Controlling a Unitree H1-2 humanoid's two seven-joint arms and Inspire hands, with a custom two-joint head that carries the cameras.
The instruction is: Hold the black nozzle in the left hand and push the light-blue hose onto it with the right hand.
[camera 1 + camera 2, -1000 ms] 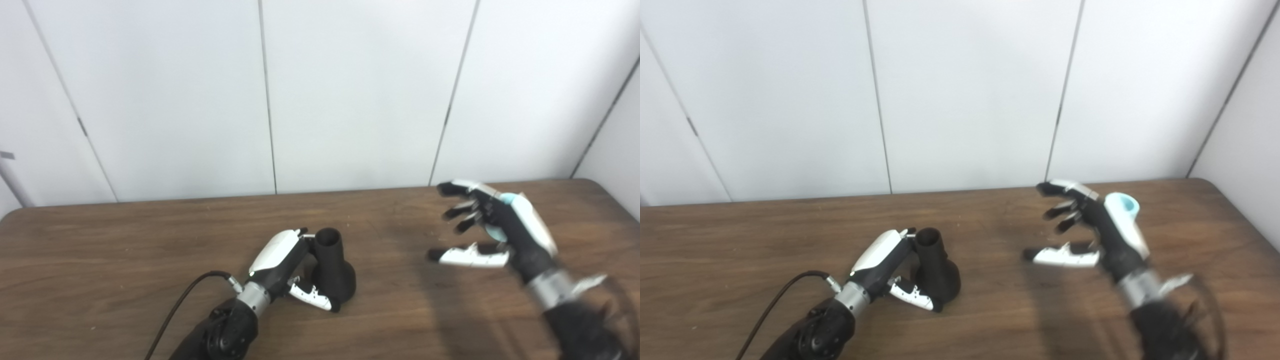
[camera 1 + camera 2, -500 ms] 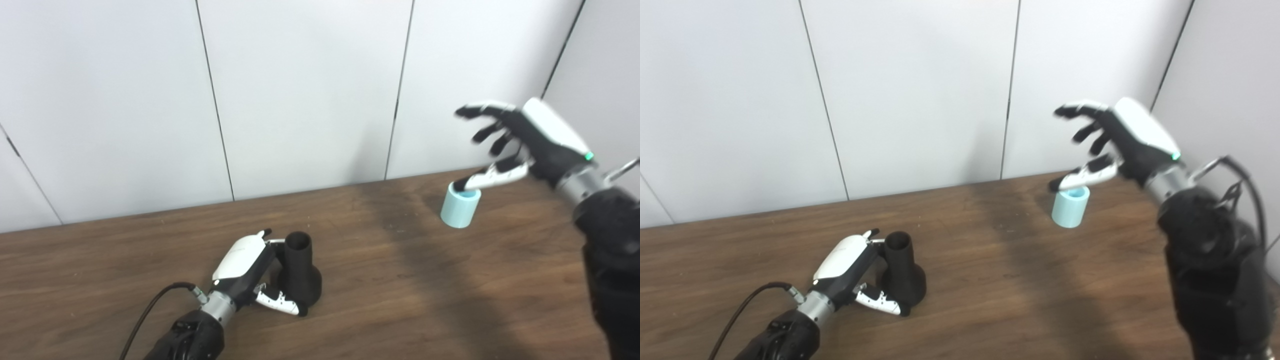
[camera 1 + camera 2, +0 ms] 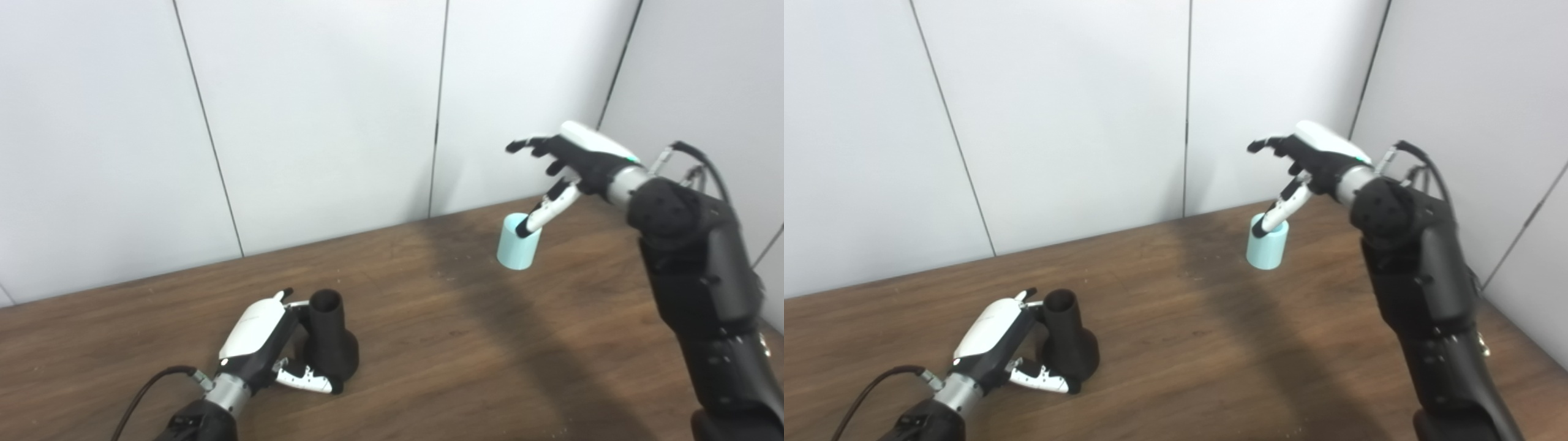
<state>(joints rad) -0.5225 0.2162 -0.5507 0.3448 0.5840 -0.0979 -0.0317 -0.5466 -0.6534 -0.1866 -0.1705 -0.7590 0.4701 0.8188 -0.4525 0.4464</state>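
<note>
My left hand (image 3: 263, 343) grips the black nozzle (image 3: 327, 334) standing upright on the bench (image 3: 429, 343). My right hand (image 3: 572, 165) hovers unclenched over the light-blue hose (image 3: 517, 242) near the far edge, thumb at its rim; grasping and pushing remain.

The right hand (image 3: 576, 160) is dropping closer over the hose (image 3: 518, 241), thumb now dipping toward its rim.

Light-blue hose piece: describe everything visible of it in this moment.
The light-blue hose is a short, smooth, matte cylinder with an open top, standing upright on the far right part of the brown table. The open right hand hangs above it, thumb tip at or just inside its rim; contact is unclear. It stands well apart from the black nozzle, which the left hand grips.
</note>
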